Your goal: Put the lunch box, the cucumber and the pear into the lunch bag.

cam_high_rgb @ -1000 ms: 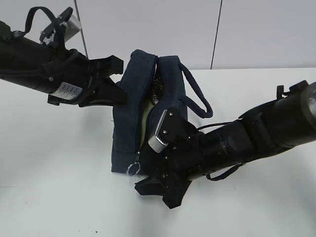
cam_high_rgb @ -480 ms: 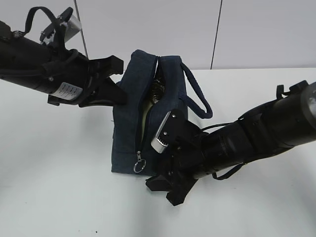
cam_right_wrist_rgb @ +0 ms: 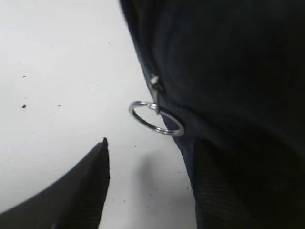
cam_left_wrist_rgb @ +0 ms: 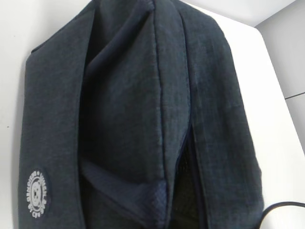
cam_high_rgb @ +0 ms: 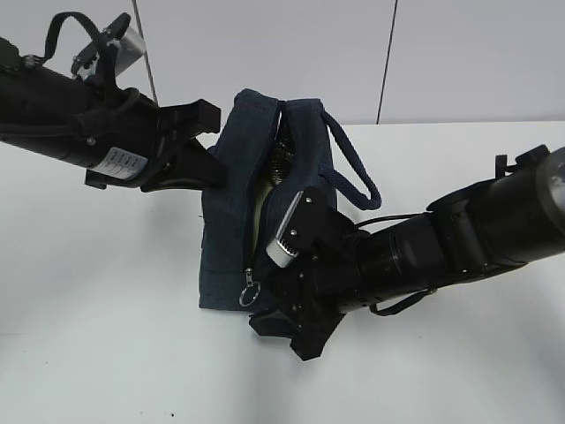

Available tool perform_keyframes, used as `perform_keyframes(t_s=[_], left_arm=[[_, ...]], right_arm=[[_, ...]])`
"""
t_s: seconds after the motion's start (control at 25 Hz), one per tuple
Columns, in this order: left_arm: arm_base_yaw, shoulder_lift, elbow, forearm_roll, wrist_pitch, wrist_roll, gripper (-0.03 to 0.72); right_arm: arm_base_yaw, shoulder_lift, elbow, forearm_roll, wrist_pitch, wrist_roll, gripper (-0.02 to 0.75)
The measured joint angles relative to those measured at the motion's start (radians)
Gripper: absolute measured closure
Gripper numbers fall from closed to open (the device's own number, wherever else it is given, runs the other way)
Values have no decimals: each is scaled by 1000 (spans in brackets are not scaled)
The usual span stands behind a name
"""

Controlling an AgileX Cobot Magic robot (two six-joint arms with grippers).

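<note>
Exterior view: left gripper (cam_high_rgb: 210, 141) pressed shut against the upper left flank of the lunch bag (cam_high_rgb: 231, 221), pinching its navy cloth. Right gripper (cam_high_rgb: 282, 329) low on the white table (cam_high_rgb: 106, 291) at the bag's near end, jaws parted, empty, just beside the silver ring pull (cam_high_rgb: 251, 292). Bag boxy, of dark woven fabric, zipper partly open along the top, pale lining and something pale yellow-green showing in the gap; loop handle (cam_high_rgb: 353, 172) draped to the right.

Left wrist view: fills with the lunch bag (cam_left_wrist_rgb: 143, 109), coarse denim-like weave, folded and creased, round white printed badge (cam_left_wrist_rgb: 36, 193) low on the left; fingers themselves out of sight.

Right wrist view: ring pull (cam_right_wrist_rgb: 156, 118) thin, round, shiny metal, hanging free against the bag's dark corner (cam_right_wrist_rgb: 224, 86); one black ribbed finger (cam_right_wrist_rgb: 86, 191) lower left, apart from the ring, touching nothing.
</note>
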Motion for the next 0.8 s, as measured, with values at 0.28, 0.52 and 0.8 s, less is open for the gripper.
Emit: perform_keyframes(t_s=[0.28,0.52,0.8], left_arm=[[0,0,0,0,0,0,703],[0,0,0,0,0,0,703],[0,0,0,0,-3,0,703]], right_arm=[[1,15,-2,17,54,-36,288],[14,70,-38,19,69,-39,287],[16,77,-65,17,45,-30,287]])
